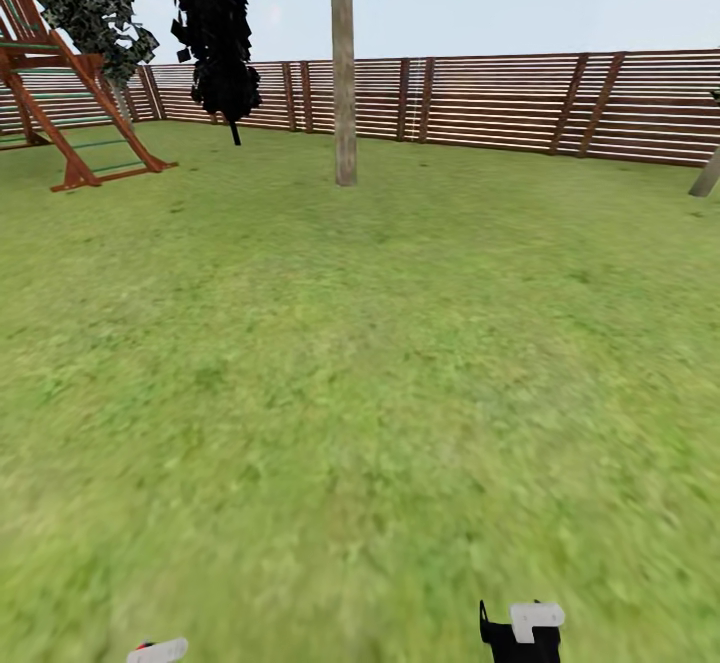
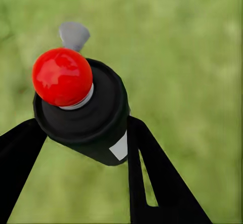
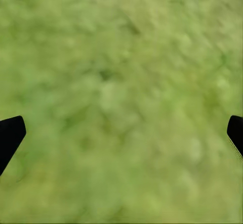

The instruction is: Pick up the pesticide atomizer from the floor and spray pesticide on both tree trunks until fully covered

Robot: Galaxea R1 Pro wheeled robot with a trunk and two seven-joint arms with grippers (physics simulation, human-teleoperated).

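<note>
One atomizer [image 2: 83, 112] sits clamped between the left gripper [image 2: 81, 138] fingers, nozzle held forward ready for spraying I'd guess, the right gripper [image 3: 121, 133] hangs spread and empty over grass, and a trunk [image 1: 344, 93] stands far ahead of both.
</note>
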